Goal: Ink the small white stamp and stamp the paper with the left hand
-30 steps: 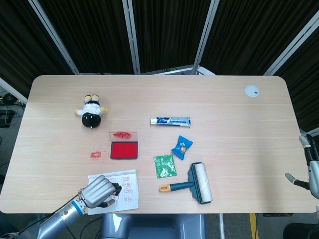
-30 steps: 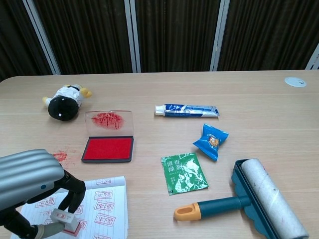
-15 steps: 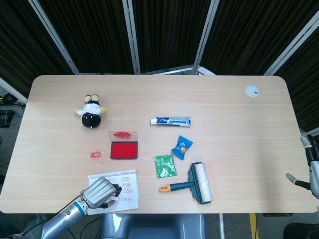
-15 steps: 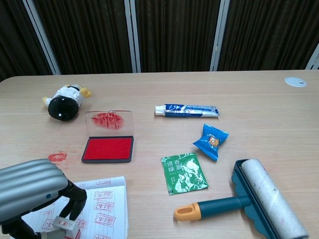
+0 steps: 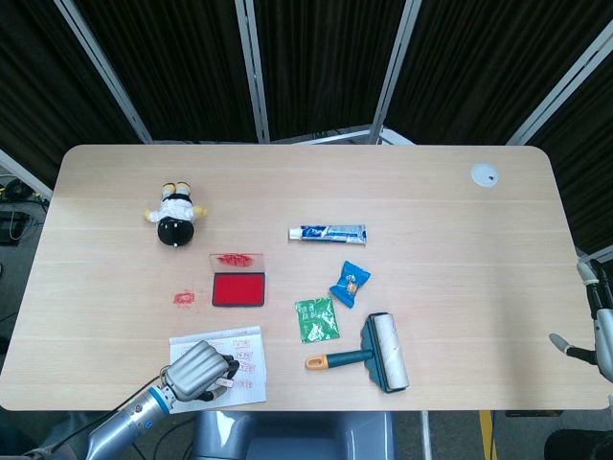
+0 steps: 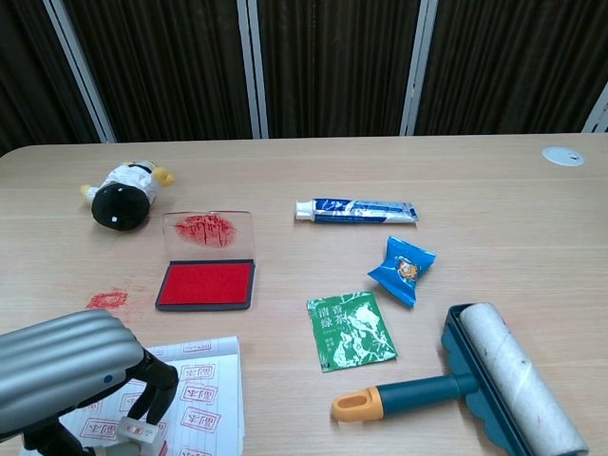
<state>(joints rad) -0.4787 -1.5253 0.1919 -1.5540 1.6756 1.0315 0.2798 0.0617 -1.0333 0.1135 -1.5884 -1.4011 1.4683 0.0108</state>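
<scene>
Wood table (image 5: 431,192): left robot hand (image 6: 66,375) clamps small white stamp (image 6: 135,432) over paper (image 6: 214,399); right robot hand (image 5: 596,321) unclear.

my left hand (image 6: 66,375) covering half the paper (image 6: 204,404), stamp (image 6: 139,432) cut off at the bottom edge (base hidden), red prints too tiny to read

Head view sits high up and looks almost straight down, so you get the whole table (image 5: 450,287) edge to edge with dark curtains past the far side. Chest view is way lower and closer, looking across the tabletop toward those curtains. Both catch the red ink pad (image 5: 238,289) (image 6: 206,284), the lint roller (image 5: 383,351) (image 6: 494,380) and the left hand (image 5: 196,369) (image 6: 62,366) at the near edge.
</scene>
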